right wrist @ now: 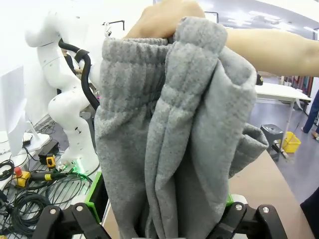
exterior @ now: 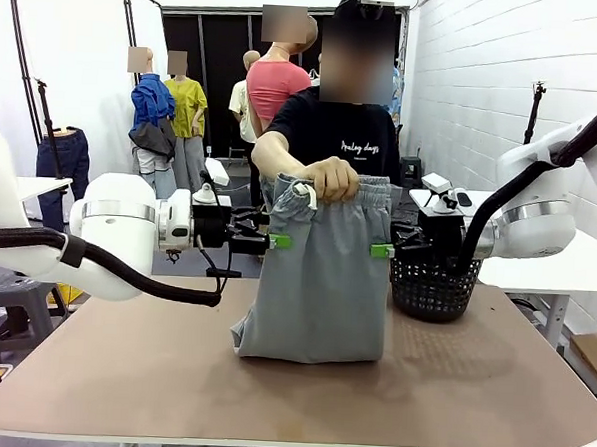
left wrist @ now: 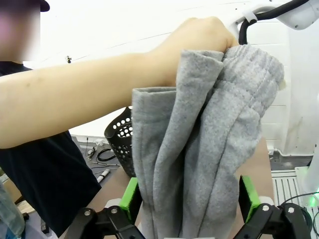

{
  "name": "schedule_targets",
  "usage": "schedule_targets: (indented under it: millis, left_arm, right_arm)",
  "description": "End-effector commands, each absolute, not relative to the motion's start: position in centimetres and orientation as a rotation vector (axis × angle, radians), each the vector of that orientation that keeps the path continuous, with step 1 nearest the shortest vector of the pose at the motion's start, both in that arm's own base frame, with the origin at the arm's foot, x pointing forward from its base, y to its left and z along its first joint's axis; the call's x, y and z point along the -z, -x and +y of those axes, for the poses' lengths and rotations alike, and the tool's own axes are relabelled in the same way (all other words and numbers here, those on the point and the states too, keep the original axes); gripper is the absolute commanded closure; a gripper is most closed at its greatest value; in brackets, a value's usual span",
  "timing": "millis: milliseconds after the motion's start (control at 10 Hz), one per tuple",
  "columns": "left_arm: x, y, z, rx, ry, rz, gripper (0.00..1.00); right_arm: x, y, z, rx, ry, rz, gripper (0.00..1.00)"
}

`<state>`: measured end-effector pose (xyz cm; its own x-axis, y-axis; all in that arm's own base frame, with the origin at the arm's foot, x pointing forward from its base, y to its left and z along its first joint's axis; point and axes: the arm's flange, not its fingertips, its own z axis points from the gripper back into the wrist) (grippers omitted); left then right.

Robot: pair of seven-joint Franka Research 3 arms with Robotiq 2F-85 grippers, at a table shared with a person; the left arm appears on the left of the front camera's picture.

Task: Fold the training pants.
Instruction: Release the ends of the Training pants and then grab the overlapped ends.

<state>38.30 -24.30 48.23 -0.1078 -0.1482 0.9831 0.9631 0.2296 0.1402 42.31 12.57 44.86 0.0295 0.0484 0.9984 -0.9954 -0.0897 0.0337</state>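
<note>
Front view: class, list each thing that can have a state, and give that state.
training pants: hanging from the waistband, lower end bunched on the table.
person's hand: gripping the waistband.
left gripper: open, fabric between its fingers.
right gripper: open, fabric between its fingers.
basket: upright.

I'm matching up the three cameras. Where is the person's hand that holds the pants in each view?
Front view: the hand is just above centre, gripping the top of the pants.
Left wrist view: the hand is at the top, right of centre.
Right wrist view: the hand is at the top edge, near centre.
Shared landmark: the gathered waistband bunched in the hand.
</note>
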Motion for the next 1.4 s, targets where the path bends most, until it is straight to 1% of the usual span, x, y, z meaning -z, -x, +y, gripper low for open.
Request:
schedule_targets:
  millis: [0, 400, 600, 800, 1100, 1200, 1300]
  left_arm:
    - [-48.8, -39.0, -24.5, 1.209, 0.915, -1.258, 0.0]
    - [-49.3, -39.1, -26.2, 1.249, 0.979, -1.205, 0.0]
    - [-49.2, -38.5, -27.3, 1.227, 0.98, -1.185, 0.0]
    - [-48.8, -38.1, -28.2, 1.185, 0.931, -1.202, 0.0]
    - [-48.1, -37.8, -29.1, 1.152, 0.925, -1.246, 0.0]
    - [-48.2, -37.9, -29.3, 1.135, 0.94, -1.279, 0.04]
    - [-48.3, -37.8, -29.3, 1.134, 0.939, -1.268, 0.24]
  right_arm:
    - [-45.1, -42.9, 13.5, -1.27, -1.281, -1.095, 0.0]
    - [-45.1, -43.6, 15.1, -1.257, -1.307, -1.117, 0.0]
    - [-44.8, -43.8, 15.8, -1.245, -1.321, -1.116, 0.0]
    - [-44.4, -43.9, 16.5, -1.201, -1.316, -1.15, 0.0]
    - [-43.9, -44.1, 17.1, -1.184, -1.329, -1.132, 0.0]
    - [-43.6, -44.3, 17.1, -1.183, -1.326, -1.126, 0.0]
    - [-43.4, -44.3, 17.0, -1.18, -1.317, -1.111, 0.2]
